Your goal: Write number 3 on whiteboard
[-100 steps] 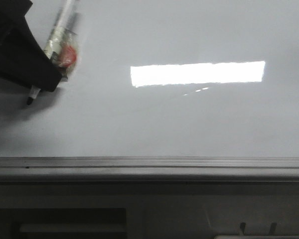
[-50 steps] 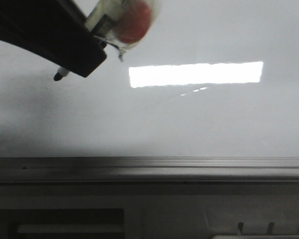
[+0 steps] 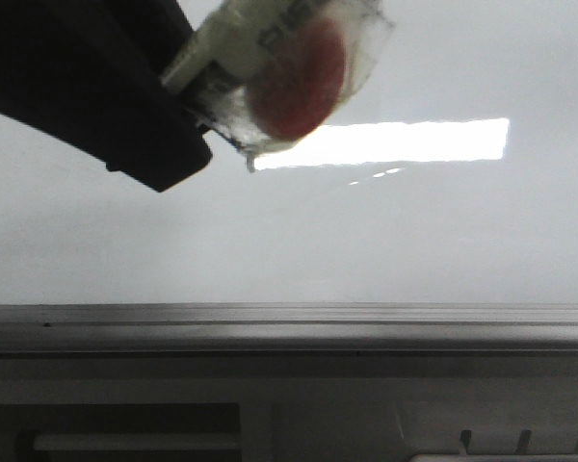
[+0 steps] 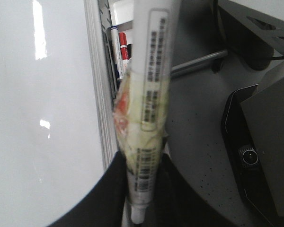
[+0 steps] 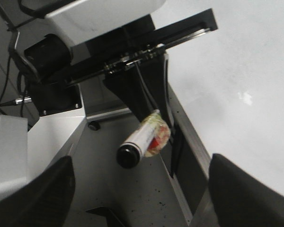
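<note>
Left gripper (image 3: pixel 178 144) clamped on taped marker (image 3: pixel 270 58), close to lens, tip hidden. Beyond, whiteboard (image 3: pixel 414 241) blank, no 3 visible. Right gripper (image 5: pixel 142 189) fingers apart, idle. Risk: marker slips in tape wrap under pressure, stroke skips or wobbles.

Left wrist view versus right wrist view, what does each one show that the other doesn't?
Only the left wrist view shows spare markers stored beside the glossy white whiteboard, and the printed label along the held white marker. Only the right wrist view shows that marker's round black end and the left gripper from outside, plus the open right gripper. Both show the marker clamped by the left gripper and bare board, with no number 3.
</note>
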You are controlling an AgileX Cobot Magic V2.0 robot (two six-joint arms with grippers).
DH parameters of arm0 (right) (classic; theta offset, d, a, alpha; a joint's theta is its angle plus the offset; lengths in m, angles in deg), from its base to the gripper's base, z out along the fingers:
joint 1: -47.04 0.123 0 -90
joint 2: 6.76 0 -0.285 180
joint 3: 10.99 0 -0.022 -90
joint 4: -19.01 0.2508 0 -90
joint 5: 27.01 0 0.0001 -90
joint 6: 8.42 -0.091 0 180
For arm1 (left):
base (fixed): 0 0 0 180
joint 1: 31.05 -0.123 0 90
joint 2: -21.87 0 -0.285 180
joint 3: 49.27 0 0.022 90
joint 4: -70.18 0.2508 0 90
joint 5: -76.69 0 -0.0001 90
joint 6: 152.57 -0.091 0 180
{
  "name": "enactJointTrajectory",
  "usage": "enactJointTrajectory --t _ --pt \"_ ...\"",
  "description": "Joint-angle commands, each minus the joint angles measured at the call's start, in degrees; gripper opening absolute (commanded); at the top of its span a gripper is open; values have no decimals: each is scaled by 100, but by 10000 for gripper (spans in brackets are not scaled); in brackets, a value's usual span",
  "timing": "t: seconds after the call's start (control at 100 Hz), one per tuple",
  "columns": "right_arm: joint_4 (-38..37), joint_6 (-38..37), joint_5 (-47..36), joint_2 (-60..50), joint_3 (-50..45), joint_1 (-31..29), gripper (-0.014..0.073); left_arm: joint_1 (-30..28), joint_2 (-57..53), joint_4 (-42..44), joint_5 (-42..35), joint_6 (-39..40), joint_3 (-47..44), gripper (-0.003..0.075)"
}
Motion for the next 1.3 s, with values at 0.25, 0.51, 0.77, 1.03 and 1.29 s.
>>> enactJointTrajectory --t 0.25,0.51,0.77,1.03,1.29 --pt "234 75 -890 716 273 816 525 46 -111 -164 -513 361 192 -21" --pt "653 75 -1325 1175 273 947 475 46 -111 -339 -539 374 192 -21" --pt "769 75 -1190 1382 273 947 157 46 -111 -468 -529 374 192 -21" --pt "778 75 -1057 1382 273 947 -61 46 -111 -468 -546 386 192 -20" --pt "778 75 -1401 1382 273 947 -61 46 -236 -617 -842 838 276 287"
